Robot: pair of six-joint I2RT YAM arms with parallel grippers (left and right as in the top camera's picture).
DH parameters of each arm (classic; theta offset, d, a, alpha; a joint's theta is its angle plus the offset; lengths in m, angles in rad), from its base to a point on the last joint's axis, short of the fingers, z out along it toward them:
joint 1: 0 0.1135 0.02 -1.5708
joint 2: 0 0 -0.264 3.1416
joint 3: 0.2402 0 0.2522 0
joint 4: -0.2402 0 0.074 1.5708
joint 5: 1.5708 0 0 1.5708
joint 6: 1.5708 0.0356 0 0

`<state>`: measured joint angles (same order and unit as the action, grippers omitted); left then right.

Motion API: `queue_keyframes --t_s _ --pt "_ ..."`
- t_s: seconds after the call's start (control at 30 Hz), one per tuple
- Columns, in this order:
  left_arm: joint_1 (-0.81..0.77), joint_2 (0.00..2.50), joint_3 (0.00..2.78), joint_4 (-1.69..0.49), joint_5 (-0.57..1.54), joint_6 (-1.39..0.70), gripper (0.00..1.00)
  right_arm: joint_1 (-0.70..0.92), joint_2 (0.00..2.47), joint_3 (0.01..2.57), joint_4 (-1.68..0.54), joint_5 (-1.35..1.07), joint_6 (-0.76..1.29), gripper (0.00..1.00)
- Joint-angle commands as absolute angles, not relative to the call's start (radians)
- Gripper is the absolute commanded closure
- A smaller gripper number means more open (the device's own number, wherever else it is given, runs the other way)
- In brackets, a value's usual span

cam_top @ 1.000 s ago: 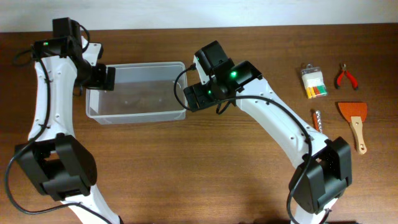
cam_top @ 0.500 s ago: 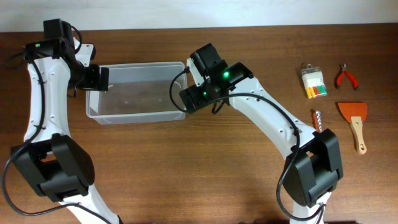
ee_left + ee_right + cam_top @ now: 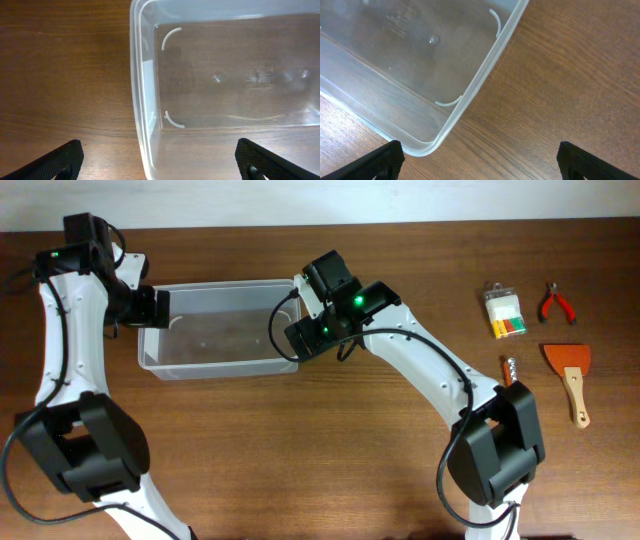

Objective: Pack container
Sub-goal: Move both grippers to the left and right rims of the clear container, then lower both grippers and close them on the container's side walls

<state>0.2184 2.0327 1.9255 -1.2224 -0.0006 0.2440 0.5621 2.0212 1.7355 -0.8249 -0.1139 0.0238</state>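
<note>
Container [image 3: 220, 367]: clear plastic tub, rounded corners, nothing inside; stands on the table's left half, toward the far edge.
Table [image 3: 300, 470]: dark brown wood grain; pale wall strip [image 3: 400, 200] behind it.
Left gripper [image 3: 165, 307]: at the tub's left end, jaws spread wide, nothing held.
Right gripper [image 3: 291, 338]: at the tub's right near corner, jaws spread wide, nothing held.
Far right, well apart from the tub: small clear box of coloured pieces [image 3: 504, 311], red-handled pliers [image 3: 556, 304], orange scraper [image 3: 571, 378], small slender tool [image 3: 511, 370].
</note>
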Motion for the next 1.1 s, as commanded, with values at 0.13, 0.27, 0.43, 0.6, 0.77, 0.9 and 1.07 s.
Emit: queue_keyframes --t_s 0.13,0.27,0.43,0.6,0.77,0.9,1.07 --pt "0.224 2.082 1.929 -1.214 0.015 0.263 0.01 0.570 2.051 1.755 -0.827 -0.140 0.014 0.01" --pt "0.224 2.087 1.929 -1.196 0.015 0.264 0.01 0.570 2.073 1.755 -0.823 -0.178 0.015 0.01" --pt "0.224 2.116 1.929 -1.205 0.016 0.263 0.01 0.570 2.083 1.755 -0.822 -0.177 0.014 0.01" --pt "0.224 2.154 1.927 -1.209 0.016 0.263 0.01 0.570 2.083 1.755 -0.811 -0.177 0.014 0.01" --pt "0.224 2.167 1.927 -1.212 0.039 0.263 0.01 0.570 2.083 1.755 -0.810 -0.177 0.015 0.01" --pt "0.224 2.167 1.926 -1.211 0.041 0.263 0.01 0.570 2.083 1.755 -0.800 -0.171 0.042 0.01" --pt "0.224 2.167 1.926 -1.211 0.041 0.263 0.01 0.570 2.083 1.755 -0.786 -0.170 0.087 0.01"
